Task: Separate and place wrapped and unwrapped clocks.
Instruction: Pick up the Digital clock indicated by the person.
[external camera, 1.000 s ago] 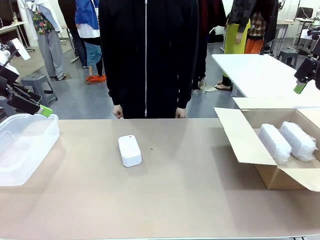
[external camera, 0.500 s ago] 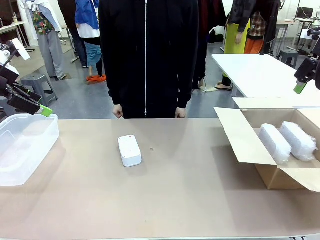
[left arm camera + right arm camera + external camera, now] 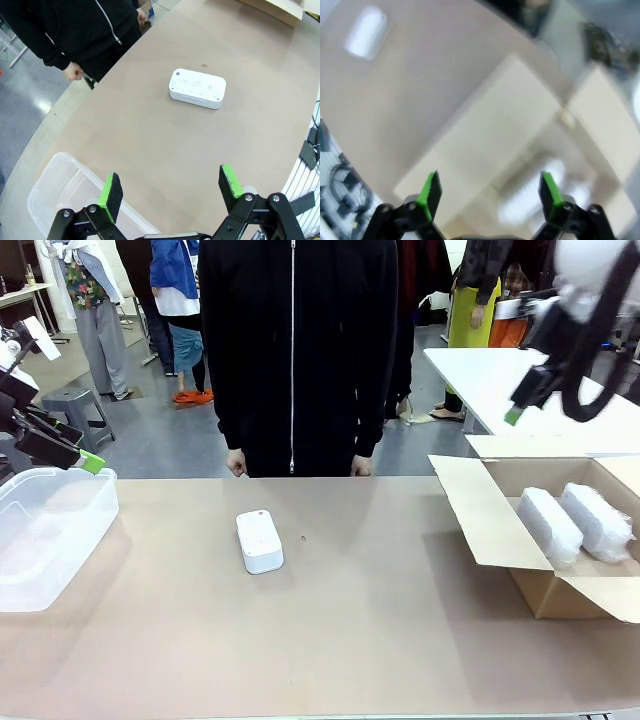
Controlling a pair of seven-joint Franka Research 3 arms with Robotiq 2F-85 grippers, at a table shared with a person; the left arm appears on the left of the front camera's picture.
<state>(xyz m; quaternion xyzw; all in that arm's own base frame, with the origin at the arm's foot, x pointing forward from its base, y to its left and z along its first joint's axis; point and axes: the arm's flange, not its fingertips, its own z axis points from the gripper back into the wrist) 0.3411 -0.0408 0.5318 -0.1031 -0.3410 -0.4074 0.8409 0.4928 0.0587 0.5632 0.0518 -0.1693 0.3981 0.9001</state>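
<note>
Left gripper [image 3: 170,186] high at left side, jaws wide apart; right gripper [image 3: 490,191] high up, jaws spread

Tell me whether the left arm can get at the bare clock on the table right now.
Probably yes. The bare clock lies alone on the open table with nothing over it, and the left gripper hangs open with a free line to it.

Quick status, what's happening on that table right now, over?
Both tools open, empty: left tool by clear tub, right tool raised near cardboard box. Bare clock mid-table; two wrapped clocks boxed. Nothing blocking it.
</note>
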